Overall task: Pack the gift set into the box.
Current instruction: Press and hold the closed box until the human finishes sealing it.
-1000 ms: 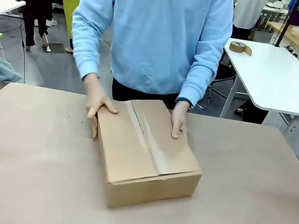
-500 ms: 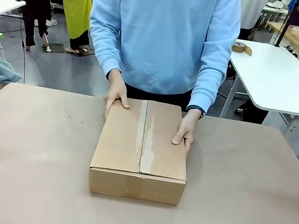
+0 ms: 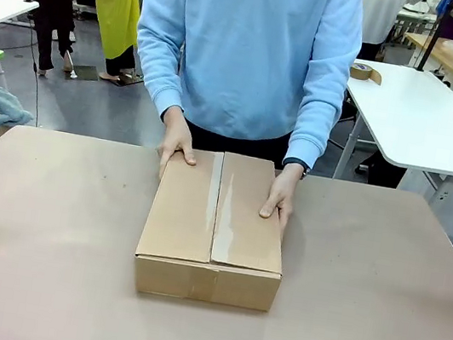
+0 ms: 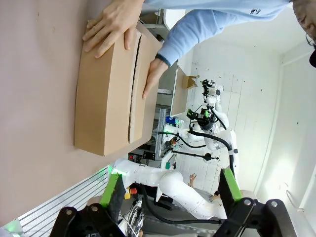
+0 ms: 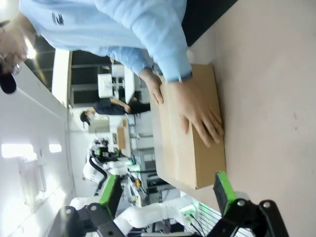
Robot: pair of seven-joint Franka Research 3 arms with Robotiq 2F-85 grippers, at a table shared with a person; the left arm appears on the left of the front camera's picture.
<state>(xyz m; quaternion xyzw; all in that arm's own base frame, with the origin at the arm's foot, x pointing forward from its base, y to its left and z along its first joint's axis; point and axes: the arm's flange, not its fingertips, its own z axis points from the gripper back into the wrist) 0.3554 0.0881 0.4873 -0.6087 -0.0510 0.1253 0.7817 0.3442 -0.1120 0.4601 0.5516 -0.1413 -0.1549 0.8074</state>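
Here, a wide, matte brown tabletop (image 3: 37,278) runs across the front view. A person in a light blue sweatshirt (image 3: 245,52) stands at the middle of its far edge.

The box (image 3: 214,220), a plain brown corrugated cardboard carton, shallow and rectangular, lies flat on the tabletop. It sits close to the far edge and about midway between the left and right edges. Its sides run square with the tabletop's edges, and one short face looks toward the robot's edge. The top flaps are folded down and meet along the middle.

In the left wrist view, the left gripper (image 4: 170,185) hangs above the tabletop, well apart from the box. Its green-padded fingers are spread wide with nothing between them. In the right wrist view, the right gripper (image 5: 165,190) also has its fingers parted and holds nothing. It too is clear of the box.

Both of the person's hands rest on the box. The hand at the far corner (image 3: 176,143) is on the robot's left, thumb on the top and fingers down the side. The hand on the side edge (image 3: 280,197) is on the robot's right, thumb on top and fingers wrapped over that edge.

A pale strip of tape (image 3: 218,212) runs along the flap seam.
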